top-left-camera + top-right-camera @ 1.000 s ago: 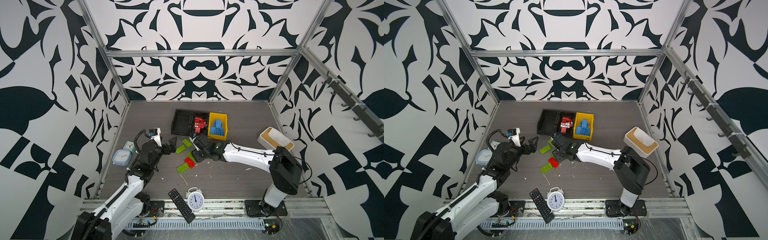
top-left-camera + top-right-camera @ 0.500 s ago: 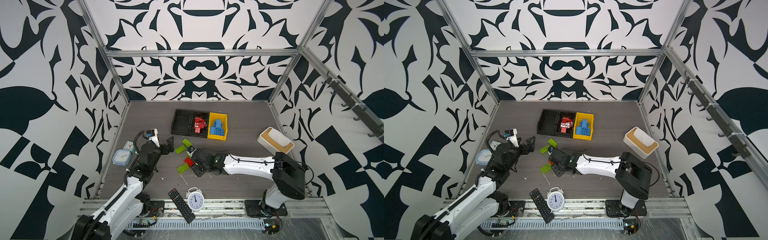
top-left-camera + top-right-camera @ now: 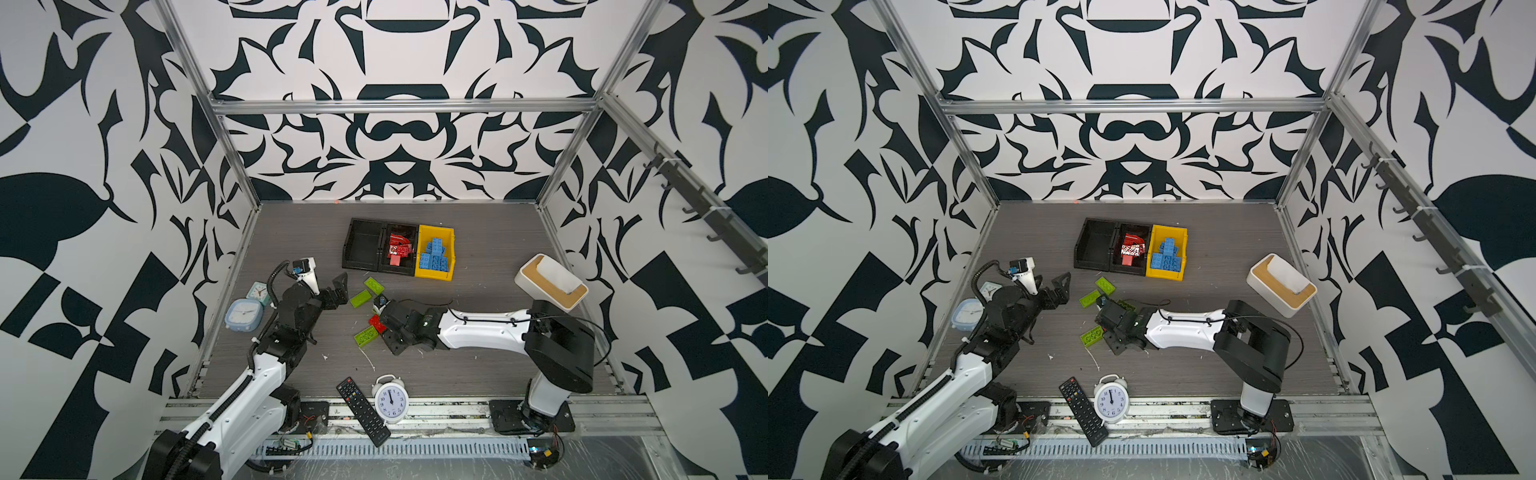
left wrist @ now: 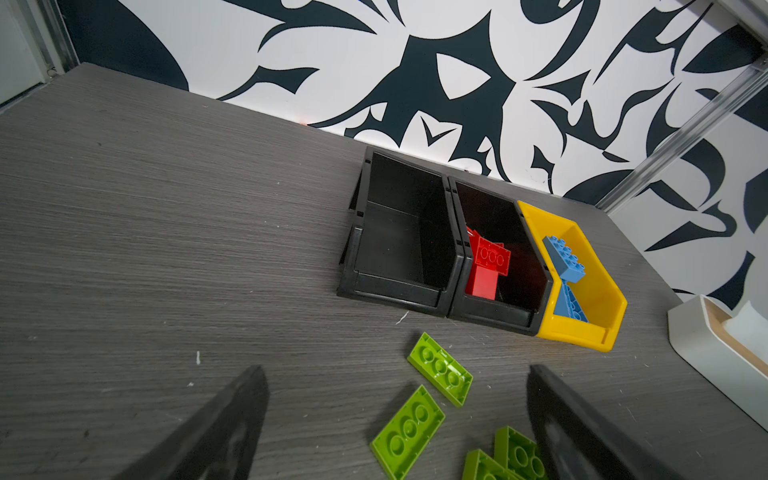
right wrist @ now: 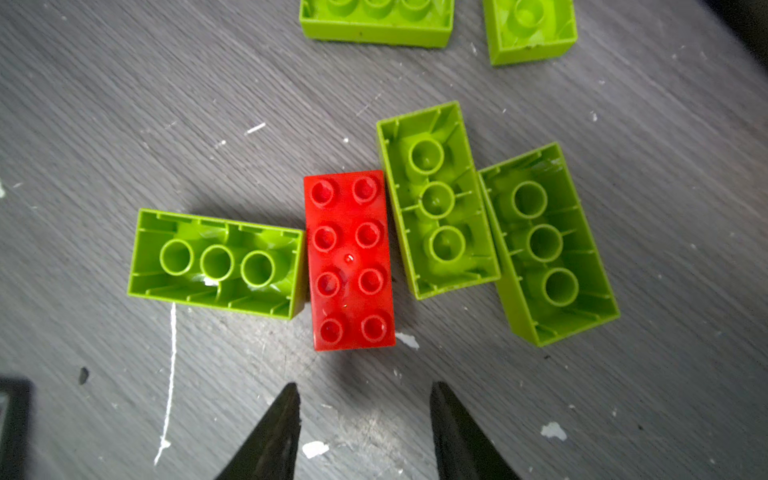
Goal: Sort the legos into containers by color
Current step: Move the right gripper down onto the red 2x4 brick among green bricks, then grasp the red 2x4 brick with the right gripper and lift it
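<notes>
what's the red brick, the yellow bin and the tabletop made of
The red brick looks like moulded plastic, glossy: highlights glint on its studs. The yellow bin also looks like moulded plastic, smooth with a soft sheen and even colour. The tabletop is a matte grey wood-grain surface, probably laminate rather than bare wood, but the look leaves that open.

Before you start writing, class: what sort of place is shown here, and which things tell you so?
Probably a robot test cell: black-and-white patterned wall panels on an aluminium frame enclose a grey wood-grain table, and two white-and-black robot arms are mounted on a metal rail at its front edge.
</notes>
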`<action>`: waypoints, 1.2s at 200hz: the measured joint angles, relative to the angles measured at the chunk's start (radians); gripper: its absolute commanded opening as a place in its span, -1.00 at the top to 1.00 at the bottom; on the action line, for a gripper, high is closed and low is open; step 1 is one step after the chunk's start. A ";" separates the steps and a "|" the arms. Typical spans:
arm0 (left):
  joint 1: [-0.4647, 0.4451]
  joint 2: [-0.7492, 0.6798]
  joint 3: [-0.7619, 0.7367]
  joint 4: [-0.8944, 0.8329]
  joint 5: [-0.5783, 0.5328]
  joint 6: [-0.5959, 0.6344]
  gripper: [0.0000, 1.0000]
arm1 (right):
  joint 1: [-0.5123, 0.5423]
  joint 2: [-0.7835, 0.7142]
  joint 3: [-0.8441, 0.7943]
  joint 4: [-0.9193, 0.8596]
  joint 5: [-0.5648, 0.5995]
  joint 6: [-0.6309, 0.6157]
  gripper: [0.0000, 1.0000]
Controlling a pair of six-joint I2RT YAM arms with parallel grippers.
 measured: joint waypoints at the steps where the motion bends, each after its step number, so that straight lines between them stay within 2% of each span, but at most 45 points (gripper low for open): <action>1: 0.000 0.000 0.000 0.000 0.000 0.000 -0.99 | 0.000 0.000 0.000 0.000 0.000 0.000 -0.05; 137: 0.000 0.000 0.000 0.000 0.000 -0.001 -0.99 | 0.000 0.107 0.071 0.010 -0.008 0.004 0.05; 240: 0.000 -0.006 0.000 0.000 0.001 -0.001 -0.99 | 0.002 0.165 0.139 -0.001 0.013 0.004 0.20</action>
